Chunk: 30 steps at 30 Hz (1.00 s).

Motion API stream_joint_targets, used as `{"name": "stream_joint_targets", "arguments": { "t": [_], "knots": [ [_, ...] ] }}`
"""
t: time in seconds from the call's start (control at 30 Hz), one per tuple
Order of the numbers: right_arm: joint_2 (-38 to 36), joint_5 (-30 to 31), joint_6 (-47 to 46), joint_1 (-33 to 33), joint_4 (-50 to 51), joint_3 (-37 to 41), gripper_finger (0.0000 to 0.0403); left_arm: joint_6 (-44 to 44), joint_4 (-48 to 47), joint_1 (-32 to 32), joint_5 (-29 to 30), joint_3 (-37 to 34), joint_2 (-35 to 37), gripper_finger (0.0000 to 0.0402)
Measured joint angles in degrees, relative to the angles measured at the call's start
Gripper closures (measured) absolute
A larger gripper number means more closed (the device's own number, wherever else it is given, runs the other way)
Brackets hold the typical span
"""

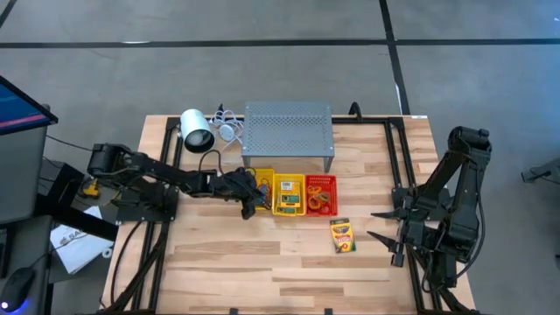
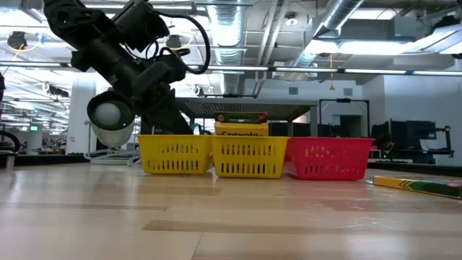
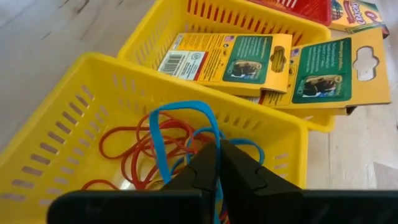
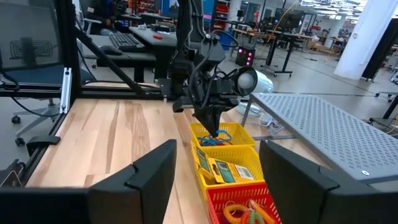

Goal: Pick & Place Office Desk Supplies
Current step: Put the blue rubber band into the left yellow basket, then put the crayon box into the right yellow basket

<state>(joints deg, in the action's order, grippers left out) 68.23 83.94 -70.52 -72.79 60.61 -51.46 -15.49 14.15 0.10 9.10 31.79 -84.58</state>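
Here the left tool (image 3: pixel 216 163) is clenched on a blue rubber band (image 3: pixel 163 144) above the yellow basket (image 3: pixel 74 112); right tool (image 4: pixel 214 180) released

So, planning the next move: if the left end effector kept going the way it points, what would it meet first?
Probably the rubber bands in the yellow basket; the shut left end effector sits right over them, though depth is unclear.

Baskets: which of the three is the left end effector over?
The left yellow basket, the one holding rubber bands. The left end effector is shut on a blue band there; the middle yellow basket holds crayon boxes.
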Motion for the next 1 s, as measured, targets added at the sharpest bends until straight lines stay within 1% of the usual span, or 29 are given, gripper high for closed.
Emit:
{"name": "stream_joint_targets", "arguments": {
  "t": [0.23, 0.3, 0.4, 0.6, 0.7, 0.8, 0.9, 1.0],
  "knots": [
    [0.00, 0.00, -0.02, 0.00, -0.01, 0.00, 0.0177, -0.36, 0.31, 0.00, 0.00, 0.00, 0.00, 0.0391],
    [0.00, -0.02, -0.01, 0.00, -0.01, 0.00, 0.0177, -0.42, 0.42, 0.00, 0.00, 0.00, 0.02, 0.0384],
    [0.00, -0.02, -0.02, 0.00, -0.01, 0.00, 0.0177, -0.45, 0.58, 0.00, 0.00, 0.00, 0.04, 0.0357],
    [0.00, -0.04, -0.02, 0.00, -0.02, 0.00, 0.0177, -0.46, 2.68, 0.00, 0.00, 0.00, 0.09, 0.0280],
    [0.00, -0.08, -0.02, 0.00, -0.01, 0.00, 0.0177, -0.46, 2.95, 0.00, 0.02, 0.00, 0.09, 0.0249],
    [0.00, -0.57, -0.02, 0.00, -0.03, 0.00, 0.0177, -0.40, 2.84, 0.00, 0.00, 0.00, 0.35, 0.0227],
    [0.00, -1.55, -0.03, 0.00, -0.07, 0.00, 0.0177, 0.02, 3.02, 0.00, 0.02, 0.07, 1.82, 0.0215],
    [0.00, -1.62, -0.03, 0.00, -0.73, -0.02, 0.0177, 0.18, 2.61, 0.00, 0.02, -0.03, 5.52, 0.0209]
  ]
}}
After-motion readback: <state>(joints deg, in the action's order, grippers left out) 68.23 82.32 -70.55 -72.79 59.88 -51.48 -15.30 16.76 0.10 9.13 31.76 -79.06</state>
